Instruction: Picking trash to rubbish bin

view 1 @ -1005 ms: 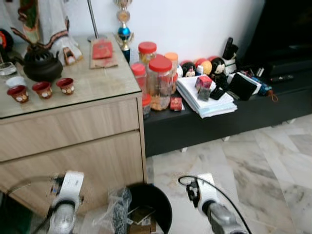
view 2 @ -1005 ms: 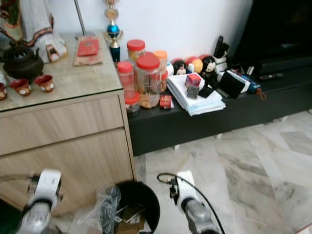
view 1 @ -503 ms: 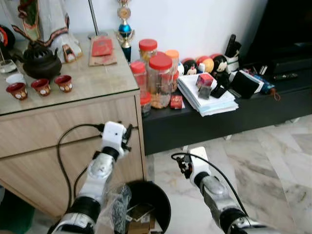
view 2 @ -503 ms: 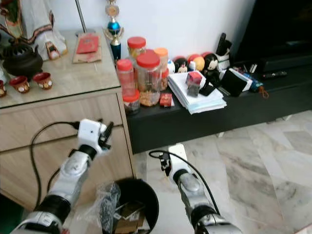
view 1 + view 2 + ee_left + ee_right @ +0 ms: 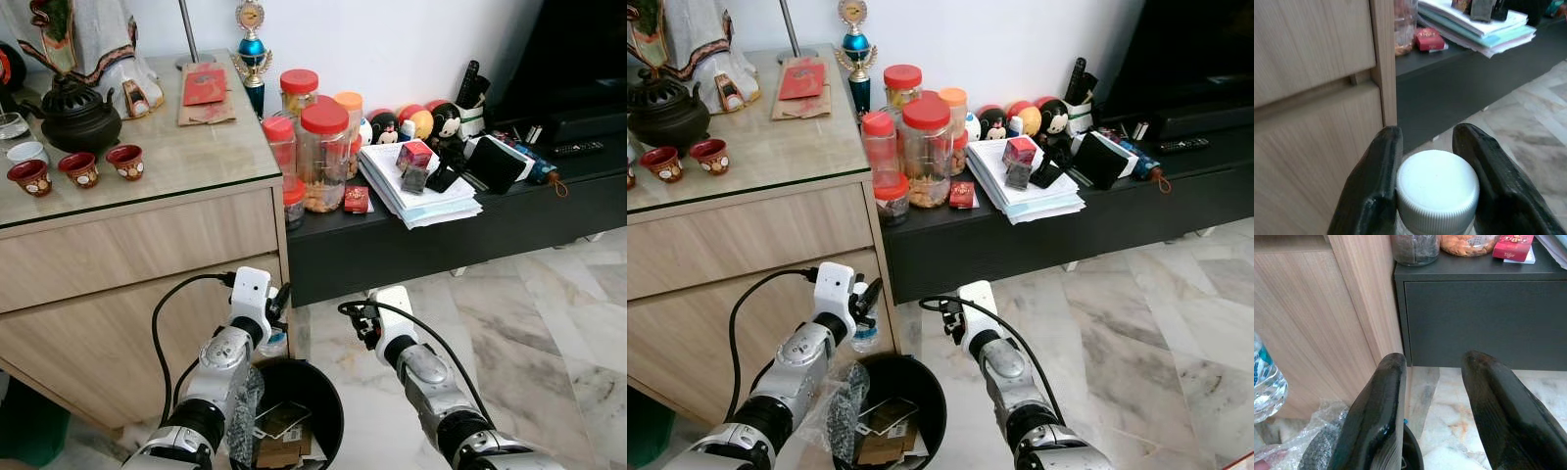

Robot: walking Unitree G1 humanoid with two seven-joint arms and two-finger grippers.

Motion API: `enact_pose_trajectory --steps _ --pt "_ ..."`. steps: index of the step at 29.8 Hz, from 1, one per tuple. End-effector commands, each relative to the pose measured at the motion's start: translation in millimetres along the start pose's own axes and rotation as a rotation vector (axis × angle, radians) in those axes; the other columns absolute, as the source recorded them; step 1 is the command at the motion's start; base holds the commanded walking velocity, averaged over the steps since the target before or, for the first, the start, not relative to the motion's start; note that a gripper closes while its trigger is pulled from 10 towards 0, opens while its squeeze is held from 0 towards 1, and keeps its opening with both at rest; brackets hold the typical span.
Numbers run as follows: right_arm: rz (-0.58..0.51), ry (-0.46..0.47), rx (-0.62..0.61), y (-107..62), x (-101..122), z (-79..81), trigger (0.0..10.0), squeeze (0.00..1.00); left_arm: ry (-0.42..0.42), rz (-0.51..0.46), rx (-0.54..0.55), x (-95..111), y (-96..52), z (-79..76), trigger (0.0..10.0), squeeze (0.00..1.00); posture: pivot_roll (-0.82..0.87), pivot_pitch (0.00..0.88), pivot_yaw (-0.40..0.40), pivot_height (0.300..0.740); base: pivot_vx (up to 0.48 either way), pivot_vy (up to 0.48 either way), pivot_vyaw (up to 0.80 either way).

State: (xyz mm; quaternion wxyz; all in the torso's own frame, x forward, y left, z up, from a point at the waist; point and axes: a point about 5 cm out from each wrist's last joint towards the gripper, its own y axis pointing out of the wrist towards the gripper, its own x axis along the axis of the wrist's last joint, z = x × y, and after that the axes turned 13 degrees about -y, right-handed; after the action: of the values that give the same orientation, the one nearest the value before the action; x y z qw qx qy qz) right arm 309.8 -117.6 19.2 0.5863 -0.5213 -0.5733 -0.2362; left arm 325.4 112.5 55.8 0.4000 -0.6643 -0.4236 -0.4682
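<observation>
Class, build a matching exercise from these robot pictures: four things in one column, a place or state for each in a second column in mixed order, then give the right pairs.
Things
1. plastic bottle
2. black bin
3. red-lidded jars
4. right end effector

Places or states
A. on the low dark shelf beside the wooden cabinet
B. open, holding nothing
C. on the floor, cardboard scraps inside
D. held by its white cap in the left end effector, above the bin

Pairs: 1-D, 2-C, 3-A, 4-B
</observation>
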Motion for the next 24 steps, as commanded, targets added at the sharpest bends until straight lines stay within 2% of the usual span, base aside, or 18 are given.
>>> enact_pose_trajectory --steps 1,11,12,15,16,20,23,24 --pt "-0.009 -0.003 0.0 -0.5 0.2 0.9 10.0 0.0 0.028 0.001 -0.005 0.4 0.2 0.5 10.0 1.0 0.03 0.068 -0.012 0.74 0.0 0.0 0.0" --pt "-0.001 -0.005 0.012 -0.5 -1.5 5.0 10.0 0.0 0.053 -0.003 -0.012 3.6 1.3 2.1 10.0 1.0 0.03 0.064 -0.012 0.74 0.0 0.0 0.0" --pt "0.0 -0.005 0.012 -0.8 -2.1 5.2 10.0 0.0 0.059 -0.005 -0.012 4.0 1.1 2.4 10.0 0.03 0.03 0.065 -0.011 0.74 0.0 0.0 0.0" --pt "0.019 -0.001 0.009 -3.2 -7.5 5.0 10.0 0.0 0.072 -0.033 0.008 8.5 -1.9 7.9 10.0 0.0 0.03 0.065 -0.011 0.74 0.0 0.0 0.0" --pt "0.045 0.004 0.007 -6.6 -15.1 5.5 10.0 0.0 0.083 -0.073 0.045 13.2 -8.6 16.7 10.0 0.0 0.03 0.069 -0.008 0.74 0.0 0.0 0.0" --pt "0.069 0.015 0.008 -9.9 -22.2 6.4 10.0 0.0 0.089 -0.109 0.085 16.6 -16.7 25.6 10.0 0.0 0.03 0.069 -0.008 0.74 0.0 0.0 0.0" --pt "0.15 0.027 0.007 -21.3 -44.6 11.1 10.0 0.0 0.107 -0.186 0.248 16.5 -52.3 58.5 10.0 0.0 0.04 0.075 -0.005 0.74 0.0 0.0 0.0" --pt "0.191 0.039 -0.007 -27.6 -55.6 12.4 10.0 0.0 0.117 -0.202 0.343 12.6 -72.6 75.7 10.0 0.0 0.05 0.074 -0.006 0.74 0.0 0.0 0.0"
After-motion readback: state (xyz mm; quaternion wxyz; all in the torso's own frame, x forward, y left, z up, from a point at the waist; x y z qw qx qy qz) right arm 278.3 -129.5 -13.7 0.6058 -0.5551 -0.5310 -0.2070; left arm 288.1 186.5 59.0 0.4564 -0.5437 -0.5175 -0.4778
